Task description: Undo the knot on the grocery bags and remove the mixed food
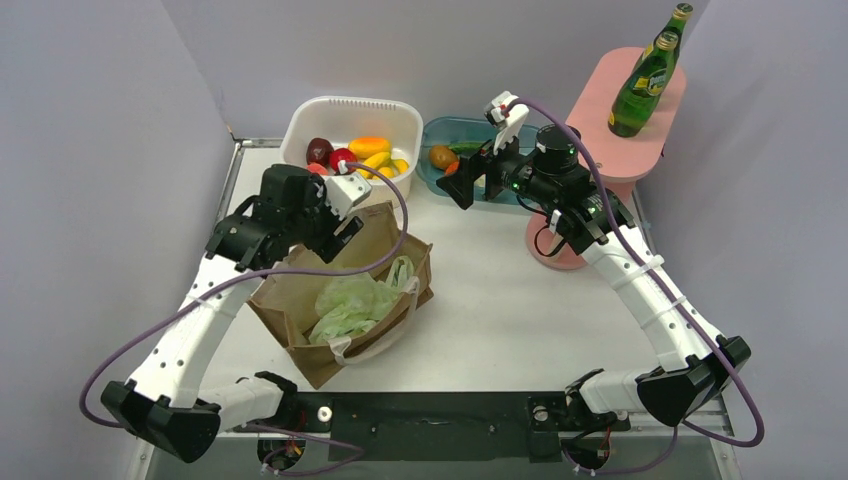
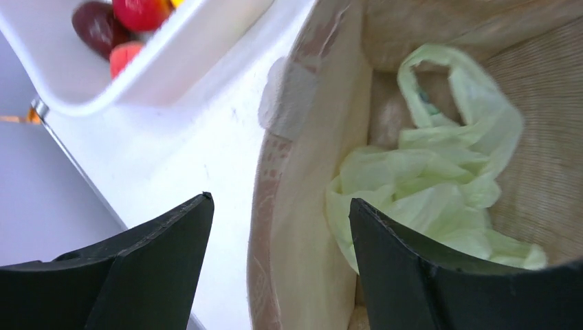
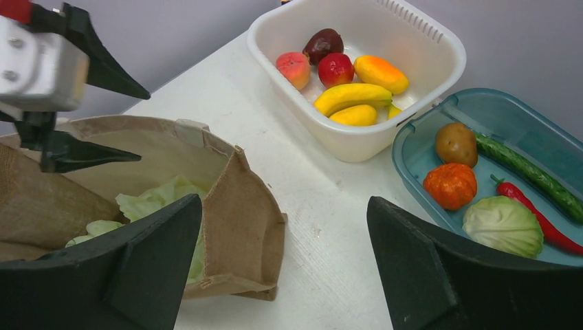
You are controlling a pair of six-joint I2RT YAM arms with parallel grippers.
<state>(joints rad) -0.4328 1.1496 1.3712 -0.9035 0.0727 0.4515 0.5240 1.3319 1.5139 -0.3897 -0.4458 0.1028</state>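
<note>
The brown paper bag lies open on the table, with the pale green plastic bag crumpled inside it. My left gripper is open over the bag's far rim. In the left wrist view the bag's wall stands between the jaws and the plastic bag is by the right finger. My right gripper is open and empty, high above the table near the teal tray. Its wrist view shows the brown bag, the plastic bag and the left gripper.
A white basket at the back holds a banana and red-orange fruits. A teal tray holds a cabbage, a red chilli, a cucumber and round items. A green bottle stands on a pink stand.
</note>
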